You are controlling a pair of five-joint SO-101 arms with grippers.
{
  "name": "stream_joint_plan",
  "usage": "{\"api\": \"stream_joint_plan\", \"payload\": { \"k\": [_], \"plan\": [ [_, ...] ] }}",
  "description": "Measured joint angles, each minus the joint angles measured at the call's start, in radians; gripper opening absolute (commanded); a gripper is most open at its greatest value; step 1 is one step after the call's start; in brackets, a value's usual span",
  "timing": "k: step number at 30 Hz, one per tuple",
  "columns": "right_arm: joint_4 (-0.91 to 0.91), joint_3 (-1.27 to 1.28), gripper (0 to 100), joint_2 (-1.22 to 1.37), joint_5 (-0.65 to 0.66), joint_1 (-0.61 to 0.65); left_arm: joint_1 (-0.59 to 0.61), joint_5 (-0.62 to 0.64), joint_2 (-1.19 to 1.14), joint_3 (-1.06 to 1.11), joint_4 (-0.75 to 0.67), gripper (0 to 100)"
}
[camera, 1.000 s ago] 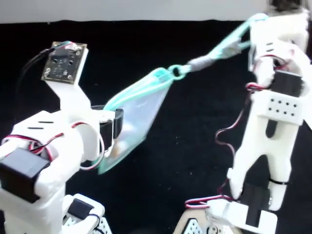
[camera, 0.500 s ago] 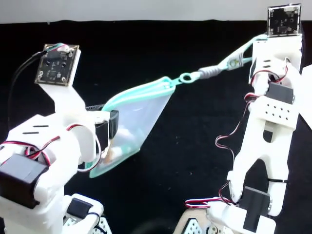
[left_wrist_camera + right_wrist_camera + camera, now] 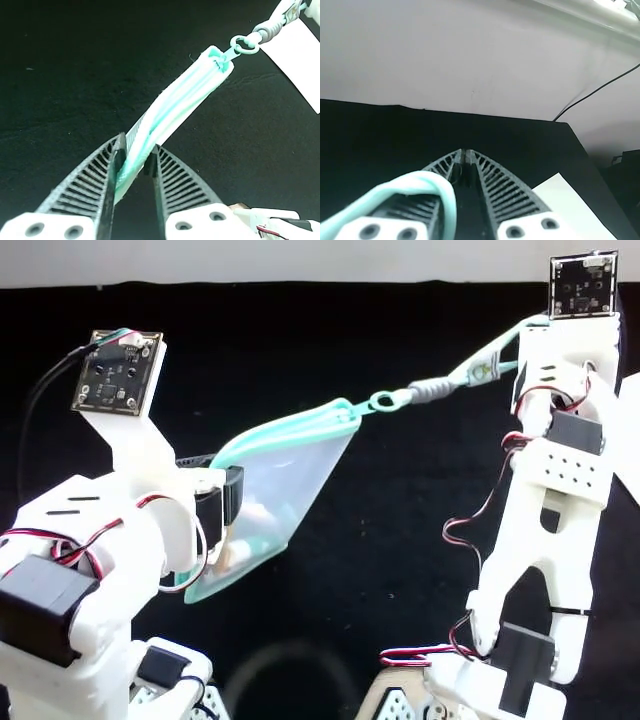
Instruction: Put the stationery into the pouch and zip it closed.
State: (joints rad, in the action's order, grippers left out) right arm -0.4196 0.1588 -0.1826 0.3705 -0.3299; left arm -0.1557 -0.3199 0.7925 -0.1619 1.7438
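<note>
Left jaws were clamped on one end of the pouch (image 3: 185, 95), the rest stretching out past their tips. Right jaws were pressed together, teal strap loop (image 3: 420, 182) hooked round one.

Both your arms are up, tools closed.
Your left tool (image 3: 136, 150) is clamped on the edge of the pouch (image 3: 185, 97), forearm angled across toward the other arm. Your right arm stands tall (nearly upright), and its tool (image 3: 465, 156) has its fingers pressed together at the tips.
</note>
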Motion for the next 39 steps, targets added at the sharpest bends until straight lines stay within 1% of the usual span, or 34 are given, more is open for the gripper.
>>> {"api": "stream_joint_plan", "payload": {
  "k": [2, 4, 7, 10, 13, 15, 17, 21, 23, 27, 31, 35, 39],
  "plan": [
    [-0.034, 0.000, 9.1, 0.005, -0.015, 0.038, 0.003, 0.000, 0.000, 0.000, 0.000, 1],
    [-0.060, 0.000, 14.8, 0.009, -0.068, 0.092, 0.009, 0.000, 0.002, 0.000, 0.008, 1],
    [-0.123, -0.023, 17.6, 0.011, -0.172, 0.181, 0.032, 0.000, 0.023, 0.000, 0.011, 1],
    [-0.238, -0.135, 18.5, 0.012, -0.282, 0.281, 0.049, 0.000, 0.041, 0.000, 0.003, 1],
    [-0.362, -0.316, 24.8, 0.012, -0.370, 0.381, 0.052, -0.002, 0.043, 0.000, -0.017, 1],
    [-0.463, -0.445, 27.9, 0.012, -0.413, 0.459, 0.052, -0.002, 0.043, 0.000, -0.031, 1],
    [-0.598, -0.574, 28.1, 0.012, -0.445, 0.549, 0.052, -0.002, 0.034, 0.000, -0.041, 1],
    [-0.899, -0.769, 28.1, 0.011, -0.462, 0.753, 0.054, -0.002, -0.034, 0.000, -0.068, 1],
    [-1.014, -0.819, 28.1, 0.011, -0.462, 0.813, 0.054, -0.002, -0.068, 0.000, -0.097, 1],
    [-1.166, -0.868, 28.1, 0.011, -0.459, 0.835, 0.054, 0.021, -0.106, 0.000, -0.195, 1],
    [-1.310, -0.868, 28.1, 0.011, -0.391, 0.836, 0.057, 0.044, -0.158, 0.000, -0.293, 1],
    [-1.329, -0.801, 26.0, 0.009, -0.371, 0.772, 0.057, 0.098, -0.292, 0.000, -0.371, 1],
    [-1.329, -0.664, 25.5, 0.011, -0.371, 0.727, 0.055, 0.152, -0.459, -0.006, -0.448, 1]
  ]
}}
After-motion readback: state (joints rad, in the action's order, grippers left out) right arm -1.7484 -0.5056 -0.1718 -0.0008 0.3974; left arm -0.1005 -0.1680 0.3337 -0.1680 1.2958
